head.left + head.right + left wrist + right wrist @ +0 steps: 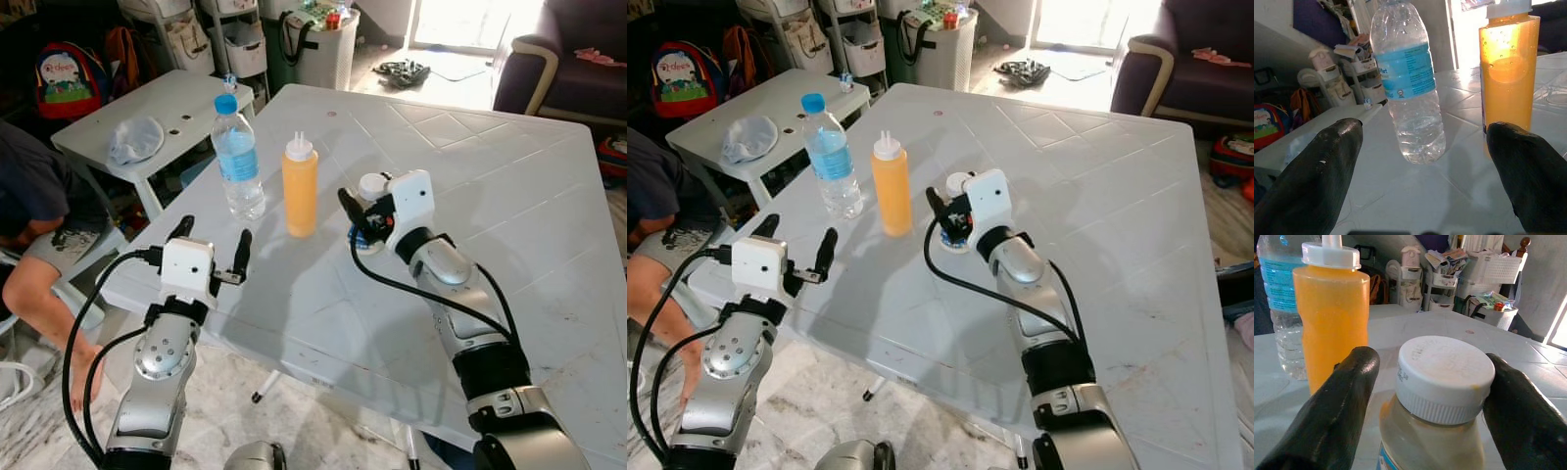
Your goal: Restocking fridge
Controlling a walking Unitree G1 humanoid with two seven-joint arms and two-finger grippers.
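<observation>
Picking up was the step in hand: the right gripper (1430, 396) had its open black fingers on both sides of a small white-capped jar (1442, 382) on the white plastic table (509, 196), not squeezing yet. Next it likely needed to close. The left gripper (211, 250) stood wide open and empty, with the clear water bottle (237, 157) at one o'clock and the orange squeeze bottle (300, 188) at two.

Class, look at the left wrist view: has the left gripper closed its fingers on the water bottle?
No. The left gripper is open, its fingers short of the water bottle standing on the table.
</observation>
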